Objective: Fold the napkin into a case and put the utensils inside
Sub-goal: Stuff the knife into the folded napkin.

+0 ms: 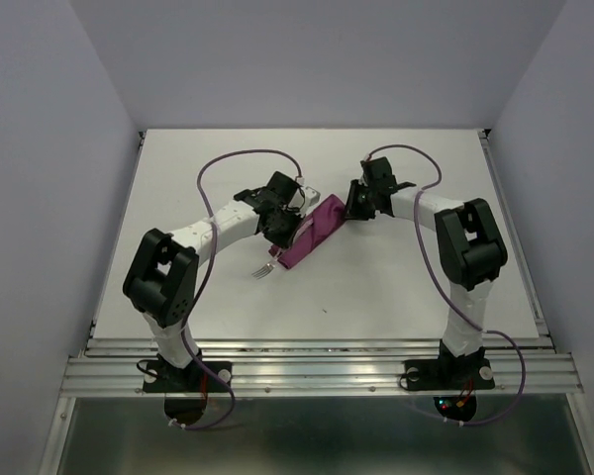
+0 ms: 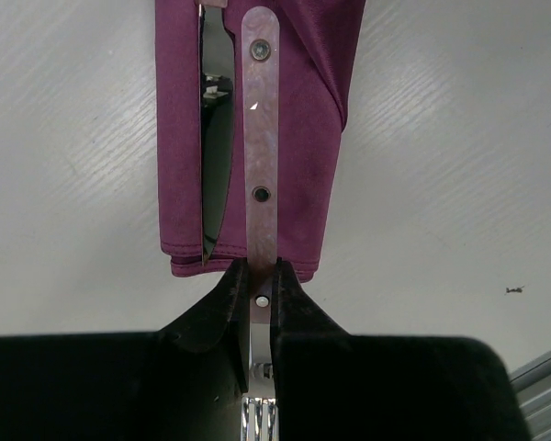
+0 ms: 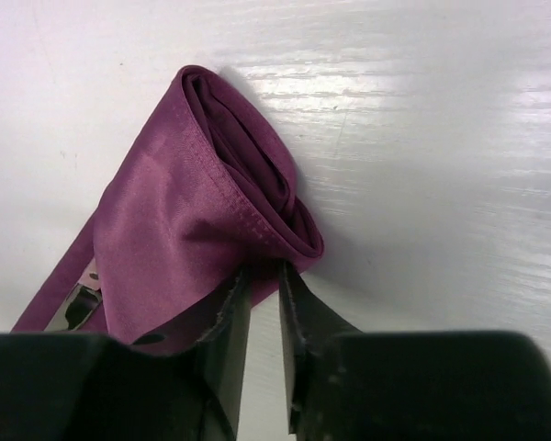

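Your left end effector (image 2: 260, 276) is clamped on the slim fork with the pale pinkish riveted handle (image 2: 262, 138), gripping it just above the tines. That handle runs up the middle of the left wrist view over the narrow burgundy-purple cloth case (image 2: 303, 156). The case lies on the white desk (image 2: 441, 184), at the centre of the top view between the two arms. From here you cannot tell whether the handle is inside the pocket or only lying on top of the cloth. If it rides on top, pushing on would likely skate it along the cloth or drag the case. The steel knife blade (image 2: 216, 138) sits in the fold just left of the handle, and the fork could nudge it out. Your right end effector (image 3: 262, 280) has its fingers nearly together at the case's hem, and it is unclear whether any cloth is pinched. If none is, nothing anchors the soft case, so it may bunch or unroll.
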### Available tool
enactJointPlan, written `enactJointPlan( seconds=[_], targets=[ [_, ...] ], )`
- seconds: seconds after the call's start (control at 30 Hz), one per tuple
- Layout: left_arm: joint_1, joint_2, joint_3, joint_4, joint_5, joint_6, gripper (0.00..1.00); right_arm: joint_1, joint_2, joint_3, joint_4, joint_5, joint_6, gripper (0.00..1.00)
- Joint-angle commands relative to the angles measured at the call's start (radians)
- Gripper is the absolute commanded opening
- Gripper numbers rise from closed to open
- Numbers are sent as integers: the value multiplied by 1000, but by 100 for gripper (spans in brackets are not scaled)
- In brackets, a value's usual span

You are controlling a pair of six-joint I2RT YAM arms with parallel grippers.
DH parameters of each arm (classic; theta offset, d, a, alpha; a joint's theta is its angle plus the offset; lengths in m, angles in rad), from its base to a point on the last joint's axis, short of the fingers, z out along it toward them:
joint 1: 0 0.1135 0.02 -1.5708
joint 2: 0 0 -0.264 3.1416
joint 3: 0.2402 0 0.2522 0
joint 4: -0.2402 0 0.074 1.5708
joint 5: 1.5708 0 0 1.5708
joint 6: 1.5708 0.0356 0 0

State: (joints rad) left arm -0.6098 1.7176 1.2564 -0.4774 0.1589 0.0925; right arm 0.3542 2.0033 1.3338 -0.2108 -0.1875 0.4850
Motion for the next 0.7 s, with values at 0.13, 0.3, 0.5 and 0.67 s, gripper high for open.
enactJointPlan(
  seconds=[0.13,0.3,0.5,0.67],
  targets=[
    [-7,77,80,-47,-4,21,0,-1,-142,-19,14,112,-20,32],
    [-7,115,135,-63,11,33,0,-46,-222,-97,25,144,-5,34],
    [-7,186,187,-105,-2,36,0,-86,-187,-70,28,137,0,35],
    [-7,189,192,-121,-28,41,0,-106,-80,34,27,118,4,32]
  ],
)
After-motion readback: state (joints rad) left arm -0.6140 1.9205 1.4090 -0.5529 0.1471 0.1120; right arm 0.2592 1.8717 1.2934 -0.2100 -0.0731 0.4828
